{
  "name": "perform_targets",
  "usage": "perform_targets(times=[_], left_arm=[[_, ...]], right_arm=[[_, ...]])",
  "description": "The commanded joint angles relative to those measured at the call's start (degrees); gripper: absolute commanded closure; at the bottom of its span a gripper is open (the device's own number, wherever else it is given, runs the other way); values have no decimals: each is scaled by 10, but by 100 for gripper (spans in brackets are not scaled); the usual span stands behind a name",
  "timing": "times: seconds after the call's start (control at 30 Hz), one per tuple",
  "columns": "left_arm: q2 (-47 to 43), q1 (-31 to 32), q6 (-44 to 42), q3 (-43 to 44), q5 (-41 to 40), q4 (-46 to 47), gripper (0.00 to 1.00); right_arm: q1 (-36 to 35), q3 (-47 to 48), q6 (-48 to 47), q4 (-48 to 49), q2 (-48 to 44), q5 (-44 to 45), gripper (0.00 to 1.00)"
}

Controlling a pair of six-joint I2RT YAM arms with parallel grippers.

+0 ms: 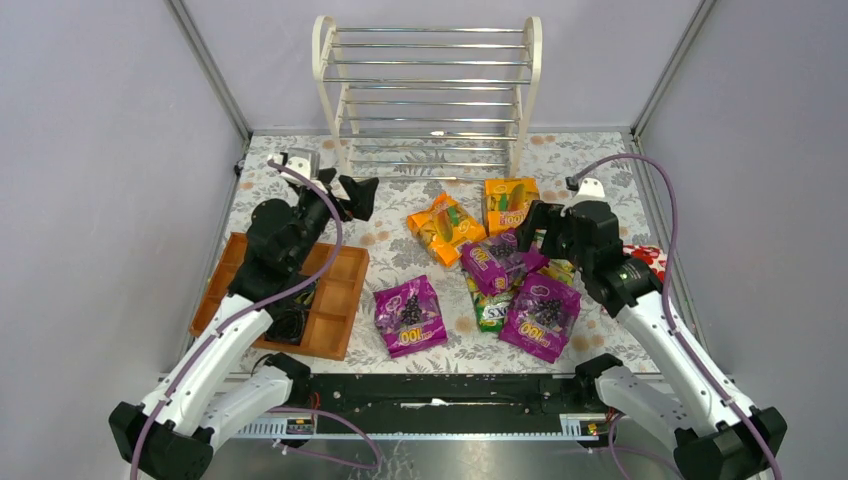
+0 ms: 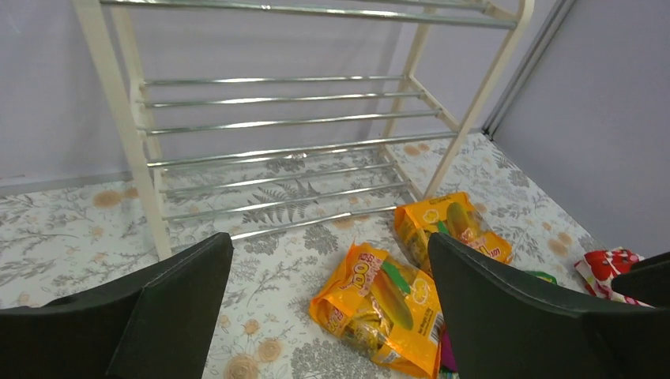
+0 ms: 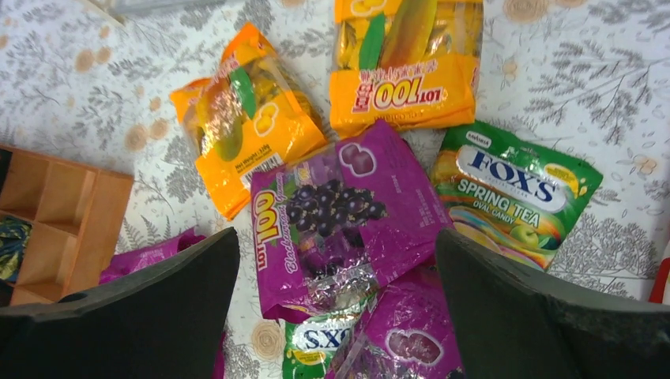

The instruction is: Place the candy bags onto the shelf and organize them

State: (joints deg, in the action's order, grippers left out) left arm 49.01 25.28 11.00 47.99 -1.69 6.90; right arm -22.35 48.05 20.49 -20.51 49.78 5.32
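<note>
floral table [image 1: 390, 250], left gripper [image 2: 330, 241] and right gripper [image 3: 336, 237] agape, empty; foxs bag [image 3: 513, 189] apparently clear only wrist-side.

This is a robotics lab test cell. Plain grey panel walls [image 1: 100, 150] in aluminium framing [image 1: 212, 75] box in a small table under a floral cover [image 1: 590, 150]. A left arm [image 1: 215, 350] and a right arm [image 1: 660, 325] are bolted to a black rail [image 1: 440, 390] at the near edge, trailing purple cables [image 1: 668, 220]. The white shelf [image 2: 126, 118] and candy bags [image 3: 348, 213] look like staged props.
</note>
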Motion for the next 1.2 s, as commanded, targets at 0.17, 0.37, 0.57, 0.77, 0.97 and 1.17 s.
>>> perform_targets(times=[0.17, 0.37, 0.57, 0.77, 0.97, 1.17], left_arm=[[5, 6, 20, 22, 1, 4, 1], [25, 13, 55, 20, -13, -8, 1], [78, 14, 133, 5, 51, -115, 1], [140, 14, 182, -55, 150, -130, 1], [193, 14, 209, -89, 242, -100, 1], [234, 20, 240, -125, 277, -96, 11]], right_arm=[[-26, 21, 34, 45, 70, -147, 0], [-133, -8, 115, 156, 128, -175, 0], [-235, -54, 179, 270, 174, -194, 0], [-376, -82, 208, 342, 248, -217, 0], [-443, -117, 191, 326, 259, -175, 0], [-449, -192, 213, 339, 226, -156, 0]])
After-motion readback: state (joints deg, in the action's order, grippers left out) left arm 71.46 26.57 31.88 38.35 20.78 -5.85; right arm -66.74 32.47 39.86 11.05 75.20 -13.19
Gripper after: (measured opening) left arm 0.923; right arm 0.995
